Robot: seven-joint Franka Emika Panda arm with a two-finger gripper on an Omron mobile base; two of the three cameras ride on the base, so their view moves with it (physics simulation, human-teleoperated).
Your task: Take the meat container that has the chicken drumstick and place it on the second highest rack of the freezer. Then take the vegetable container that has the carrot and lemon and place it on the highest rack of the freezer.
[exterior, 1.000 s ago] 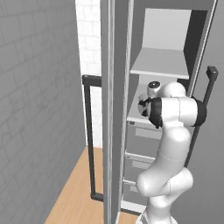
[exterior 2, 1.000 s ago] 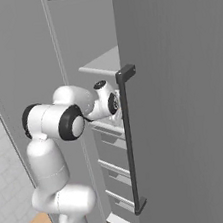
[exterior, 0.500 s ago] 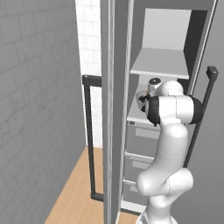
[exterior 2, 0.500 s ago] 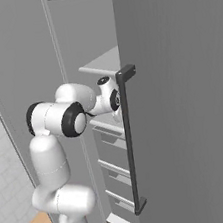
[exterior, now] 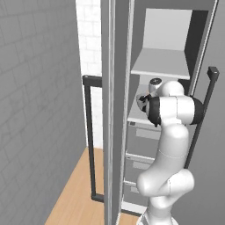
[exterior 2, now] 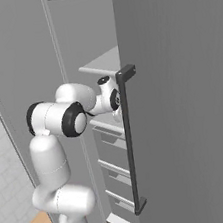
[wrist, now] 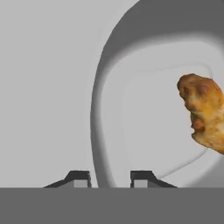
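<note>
gripper (wrist: 110, 177): sitting at bottom middle, its tips a little apart, one on each side of the tub's rim | meat container (wrist: 144, 109): filling the right side, lying on the pale shelf | chicken drumstick (wrist: 203, 111): lying inside it, at right edge

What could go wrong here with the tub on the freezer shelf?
1. The jaws stand either side of the tub's rim, only slightly apart; pulling back now might drag the tub along the shelf.
2. The drumstick lies loose against the far wall and could roll if the tub is jolted.
3. The arm reaches in beside the door handle; a wide swing out might clip it.
</note>
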